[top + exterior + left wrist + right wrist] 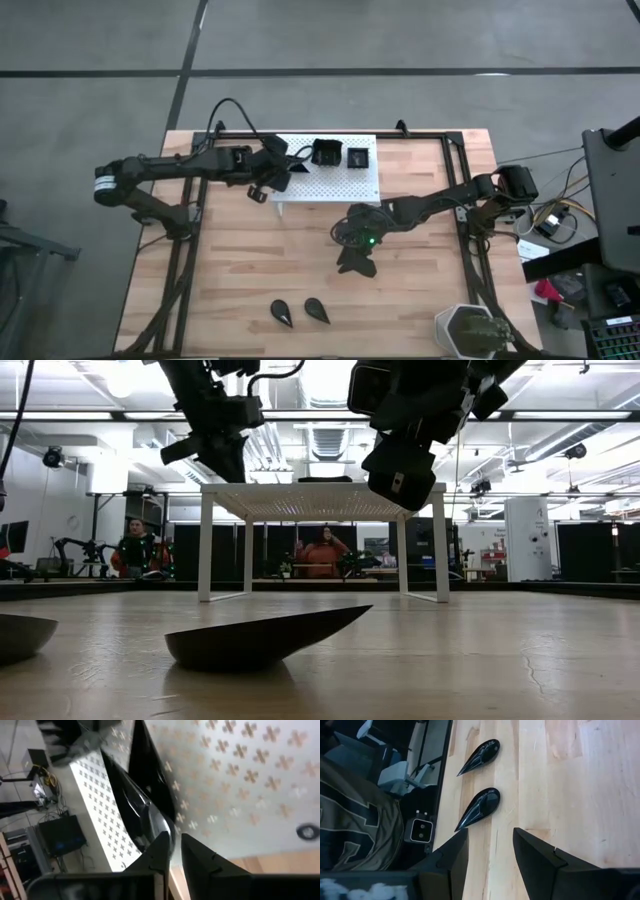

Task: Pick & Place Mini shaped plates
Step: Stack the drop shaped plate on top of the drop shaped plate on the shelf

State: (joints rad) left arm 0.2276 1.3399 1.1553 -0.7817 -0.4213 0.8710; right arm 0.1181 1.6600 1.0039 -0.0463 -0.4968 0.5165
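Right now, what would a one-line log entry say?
left pincer: shut on black plate over white stand | right pincer: open, empty, above table | two teardrop plates on table

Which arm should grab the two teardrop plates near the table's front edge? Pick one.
Right. The right gripper hangs open over mid-table, nearest the teardrop plates, which its wrist view shows ahead. The left gripper is shut on a black plate at the white stand.

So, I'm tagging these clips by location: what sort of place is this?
Most likely a robotics lab or workshop. The wooden table stands on a bare concrete floor, the low view shows an open hall with strip lights and people seated behind, and electronics with loose cables lie beside the table.
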